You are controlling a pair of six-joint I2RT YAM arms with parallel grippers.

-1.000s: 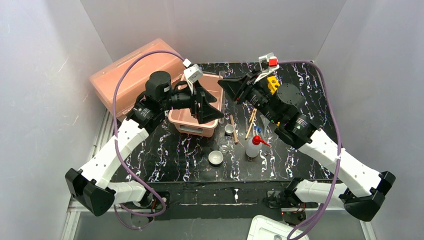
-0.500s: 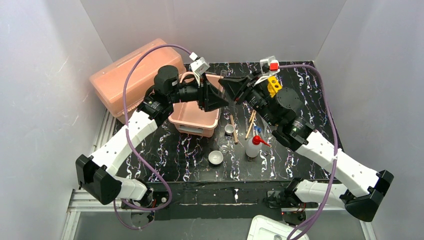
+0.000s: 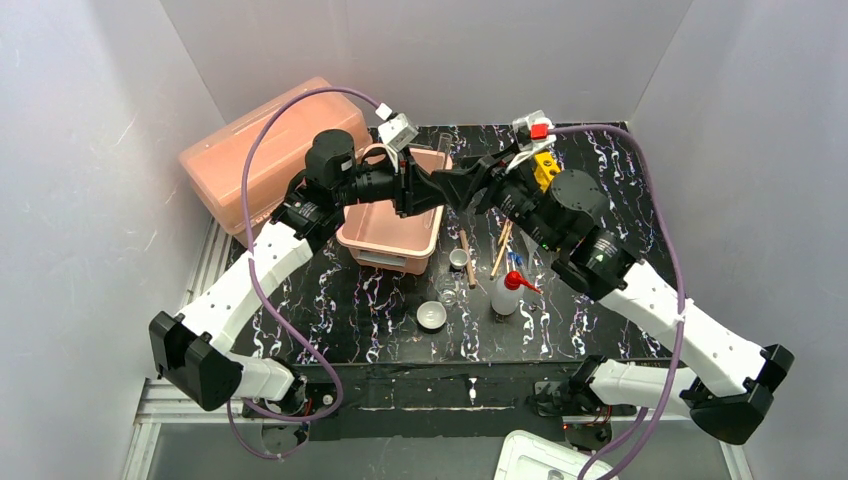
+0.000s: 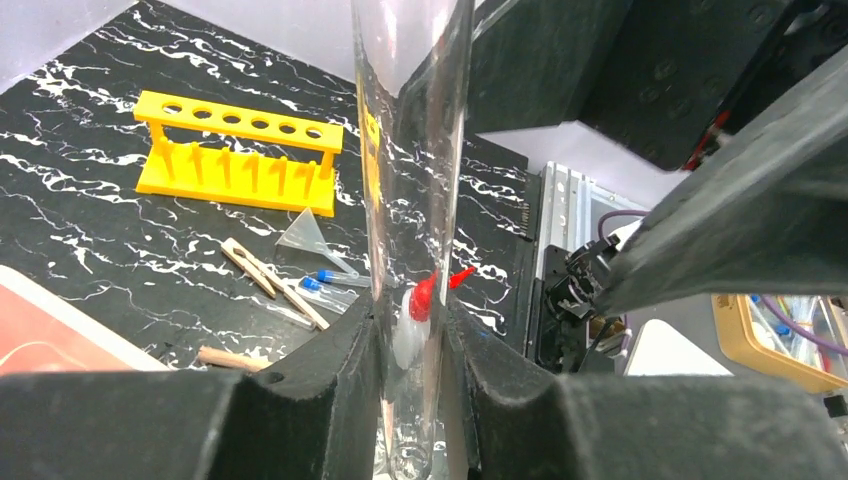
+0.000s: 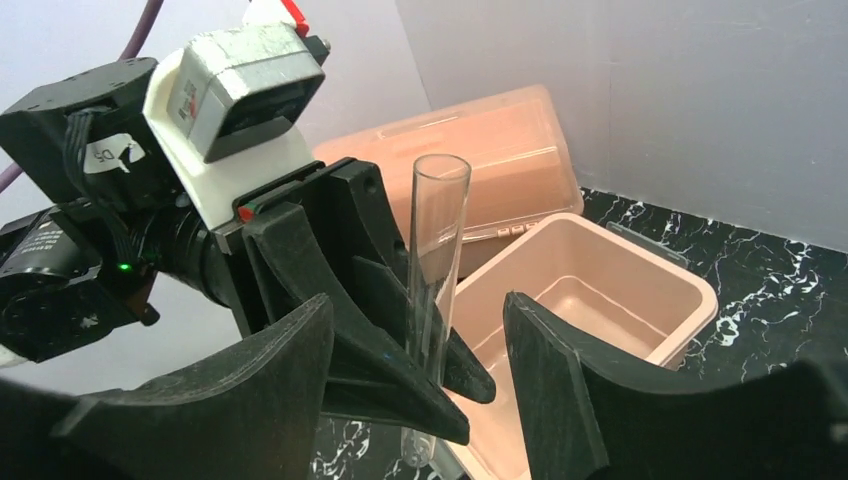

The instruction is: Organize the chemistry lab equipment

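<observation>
My left gripper (image 4: 412, 385) is clamped on the tube (image 4: 408, 150), right gripper (image 5: 418, 325) open around it, probably not touching. I'd close right gently before releasing left

- My left claw (image 3: 432, 192) moved from over the near right part of the pink tub (image 3: 385, 238) and swung toward the tub's far right corner.
- My left forearm and elbow shifted rightward and away from the base edge.
- My right claw (image 3: 458, 186) advanced slightly leftward; the gap between the two claws closed to tip against tip.
- Both claws ended at one thin tube (image 5: 437, 250): left fingers clamped on it, right fingers spread either side.
</observation>
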